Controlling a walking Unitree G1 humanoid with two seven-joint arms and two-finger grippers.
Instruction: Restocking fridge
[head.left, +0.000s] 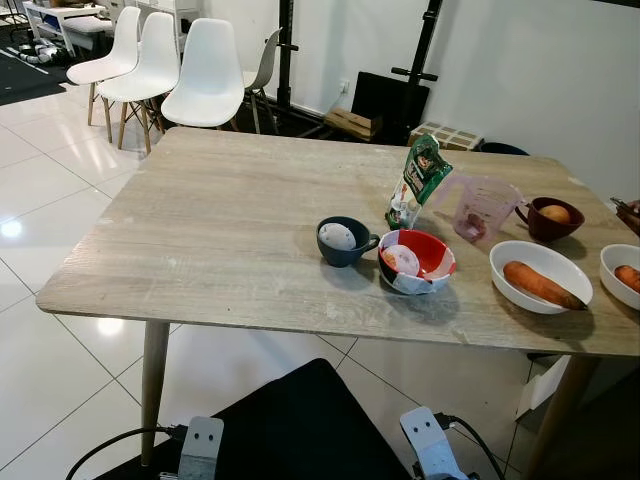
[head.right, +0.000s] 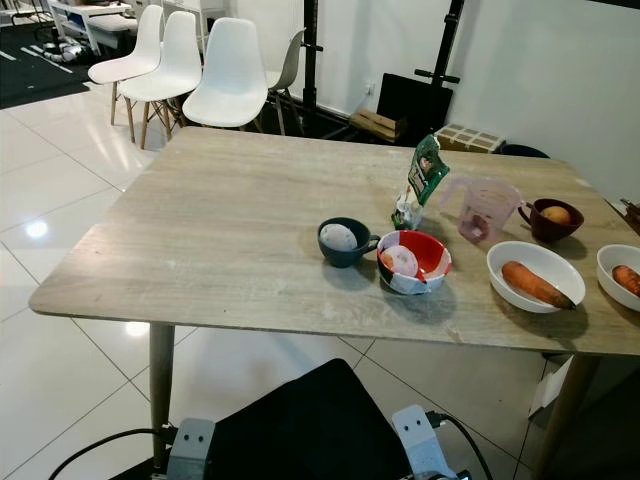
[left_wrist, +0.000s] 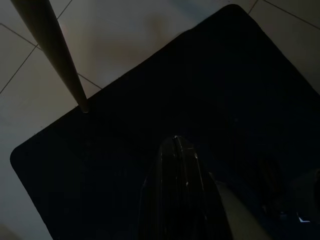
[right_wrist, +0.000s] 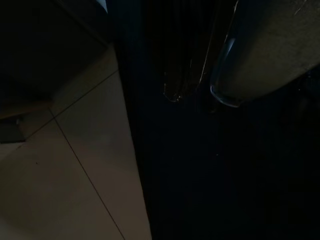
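Food waited at the right of the surface (head.left: 220, 220): pouch (head.left: 418, 180), bowls, carrot (head.left: 541, 283). Both arms hung low; left claw (left_wrist: 176, 150) looked closed, empty; right claw's state I couldn't tell. Likely next: reaching for an item.

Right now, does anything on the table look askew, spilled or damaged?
The green pouch stands leaning, its top bent over toward the clear measuring jug. The red bowl has a white patch on its near rim that I cannot identify. Nothing looks spilled; the carrot lies in its white dish.
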